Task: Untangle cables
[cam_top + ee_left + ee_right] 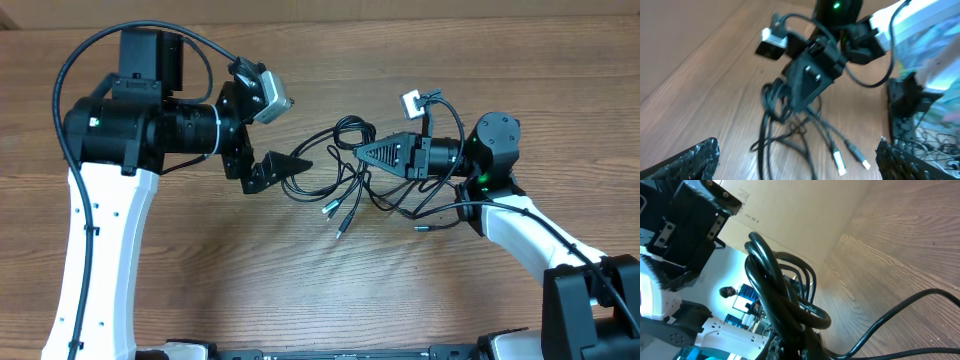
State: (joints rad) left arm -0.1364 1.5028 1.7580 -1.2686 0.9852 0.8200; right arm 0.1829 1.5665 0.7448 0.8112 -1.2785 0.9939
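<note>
Thin black plug-ended cords (pixel 352 183): looped bundle clamped in right gripper (pixel 360 152), tails trailing beyond it. Left gripper (pixel 300 164): jaws wide apart, just beside bundle. Risk: pulling 1 loop could tighten the knot.

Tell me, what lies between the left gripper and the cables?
Nothing; the overhead view shows a fingertip of the left gripper overlapping the cables.

Right gripper (pixel 788 107) clamped on cables (pixel 761 137); plugs (pixel 840 163) dangling; left gripper (pixel 799 159) spread wide.
</note>
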